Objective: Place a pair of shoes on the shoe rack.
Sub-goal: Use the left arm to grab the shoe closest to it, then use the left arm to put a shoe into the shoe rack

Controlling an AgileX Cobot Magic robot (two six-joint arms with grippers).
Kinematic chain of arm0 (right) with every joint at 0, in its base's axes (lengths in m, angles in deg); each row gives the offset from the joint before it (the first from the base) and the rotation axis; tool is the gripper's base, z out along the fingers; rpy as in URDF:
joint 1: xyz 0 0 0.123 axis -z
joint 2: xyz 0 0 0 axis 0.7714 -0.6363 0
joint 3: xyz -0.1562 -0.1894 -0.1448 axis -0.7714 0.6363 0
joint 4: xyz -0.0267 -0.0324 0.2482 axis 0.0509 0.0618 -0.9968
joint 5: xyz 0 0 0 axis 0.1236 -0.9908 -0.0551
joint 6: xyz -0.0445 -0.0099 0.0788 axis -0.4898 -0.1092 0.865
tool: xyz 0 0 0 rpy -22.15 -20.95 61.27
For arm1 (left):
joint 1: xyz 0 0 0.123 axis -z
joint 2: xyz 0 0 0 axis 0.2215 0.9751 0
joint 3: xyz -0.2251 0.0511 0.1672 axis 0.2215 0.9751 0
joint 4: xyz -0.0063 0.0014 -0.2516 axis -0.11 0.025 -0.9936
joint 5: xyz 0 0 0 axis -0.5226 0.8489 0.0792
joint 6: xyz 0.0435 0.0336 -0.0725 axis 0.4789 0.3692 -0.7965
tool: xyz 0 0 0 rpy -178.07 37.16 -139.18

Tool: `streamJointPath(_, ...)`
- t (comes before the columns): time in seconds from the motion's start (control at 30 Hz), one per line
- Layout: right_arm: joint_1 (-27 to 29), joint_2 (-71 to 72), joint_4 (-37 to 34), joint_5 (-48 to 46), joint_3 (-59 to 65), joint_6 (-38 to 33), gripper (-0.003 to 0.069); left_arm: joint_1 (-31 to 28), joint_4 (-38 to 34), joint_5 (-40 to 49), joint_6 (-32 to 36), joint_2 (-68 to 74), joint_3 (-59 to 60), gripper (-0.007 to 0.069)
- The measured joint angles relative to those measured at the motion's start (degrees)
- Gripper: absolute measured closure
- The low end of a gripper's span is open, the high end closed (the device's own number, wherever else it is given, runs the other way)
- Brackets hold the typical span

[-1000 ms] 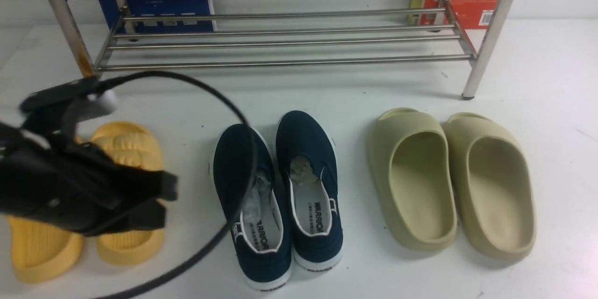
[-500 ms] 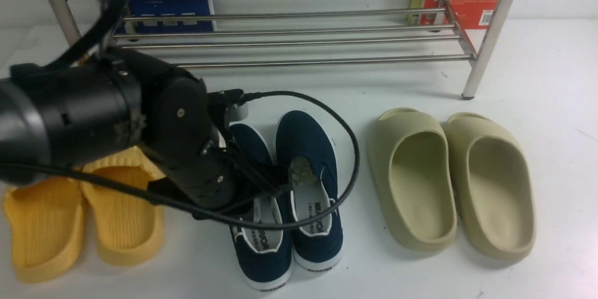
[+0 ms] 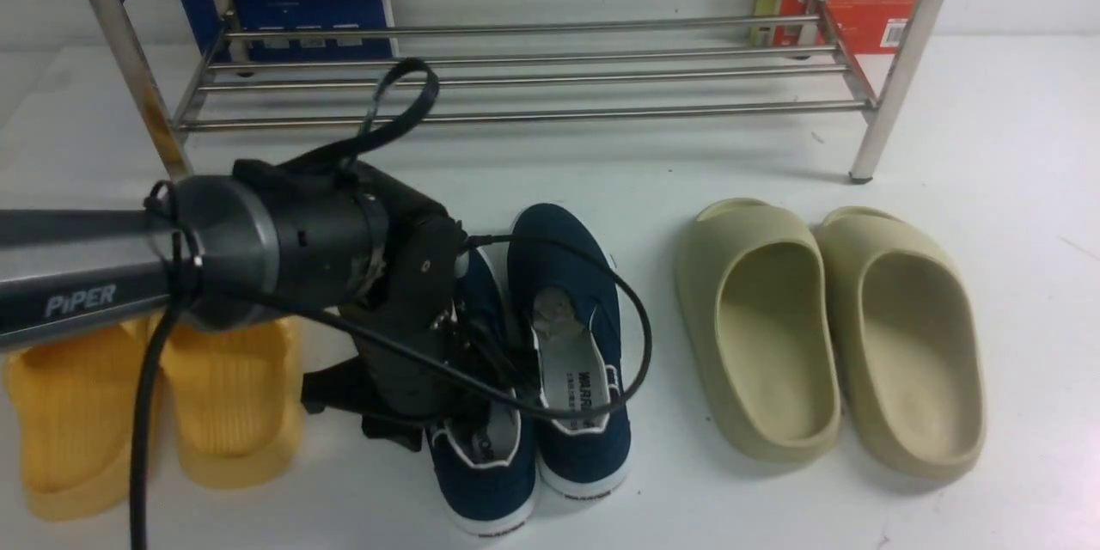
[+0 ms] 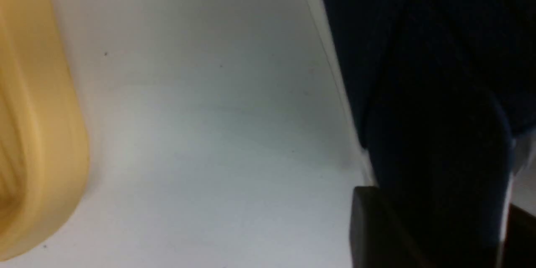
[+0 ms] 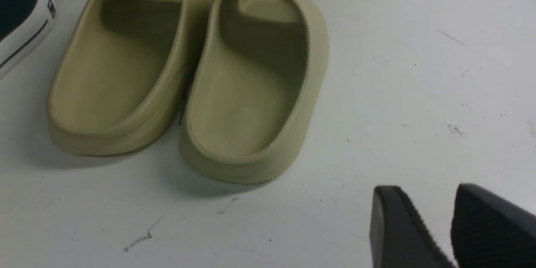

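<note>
From the front, we see the shoe rack [image 3: 516,113] standing at the back of the white bench [image 3: 687,172], its bars bare. The pair of shoes [image 3: 563,271] sits on the bench in front of it, side by side, toes toward the rack, between the yellow slides [image 3: 232,395] and the olive slides [image 3: 765,335]. The left arm [image 3: 284,249] reaches in across the yellow slides, and the left gripper [image 3: 395,408] is down at the outer side of the left navy shoe [image 3: 485,481], mostly hidden under the wrist. A black cable [image 3: 636,335] loops over the other navy shoe.

In the left wrist view, which is blurred, we find the gripper wide: one of its fingers [image 4: 372,226] is outside the shoe's navy side wall and the other is past its white-trimmed edge. We cannot tell whether either presses on the fabric. One yellow slide [image 4: 37,134] lies apart, with bare bench between.

In the right wrist view, the right gripper [image 5: 423,201] hangs over bare bench near the olive slides, jaws a narrow gap apart, holding nothing.
</note>
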Motion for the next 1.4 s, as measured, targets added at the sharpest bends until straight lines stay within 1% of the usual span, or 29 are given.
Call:
streamJointPath(0.03,0.00,0.00,0.00,0.00,0.00,0.00,0.0419,0.00,0.06,0.38,-0.13,-0.19,0.00,0.0446)
streamJointPath(0.07,0.00,0.00,0.00,0.00,0.00,0.00,0.0419,0.00,0.17,0.92,-0.19,-0.66,0.00,0.0524)
streamJointPath(0.13,0.00,0.00,0.00,0.01,0.00,0.00,0.0419,-0.05,0.69,1.94,-0.40,-1.87,0.00,0.0611)
streamJointPath(0.37,0.00,0.00,0.00,0.01,0.00,0.00,0.0419,-0.05,1.31,5.84,0.00,-11.03,0.32,0.0608)
streamJointPath(0.43,0.00,0.00,0.00,0.01,0.00,0.00,0.0419,-0.05,2.82,6.87,0.28,-14.29,-1.26,0.0608)
streamJointPath(0.57,0.00,0.00,0.06,0.01,0.00,0.00,0.0419,-0.61,8.98,8.74,0.70,-15.22,-7.09,0.0608)
streamJointPath(0.73,0.00,0.00,0.06,0.01,0.00,0.00,0.0419,-4.67,8.53,9.61,3.60,-12.14,-13.43,0.0608)
streamJointPath(0.77,0.00,0.00,0.06,0.01,0.00,0.00,0.0419,-7.27,6.49,9.61,5.92,-10.12,-15.67,0.0608)
streamJointPath(0.8,0.00,0.00,0.06,0.01,0.00,0.00,0.0419,-7.56,6.26,9.61,6.53,-9.57,-15.89,0.0608)
streamJointPath(0.87,0.00,0.00,0.06,0.01,0.00,0.00,0.0419,-11.07,3.07,9.55,10.03,-5.75,-18.28,0.0608)
streamJointPath(0.97,0.00,0.00,0.06,0.01,0.00,0.00,0.0419,-13.95,1.54,8.50,12.72,-1.94,-20.38,0.0608)
streamJointPath(1.17,0.00,0.00,0.06,0.01,0.00,0.00,0.0419,-16.65,1.43,5.62,13.57,3.85,-26.34,0.0608)
streamJointPath(1.4,0.00,0.00,0.00,0.01,0.00,0.00,0.0419,-17.22,2.58,3.51,13.87,10.95,-35.28,0.0608)
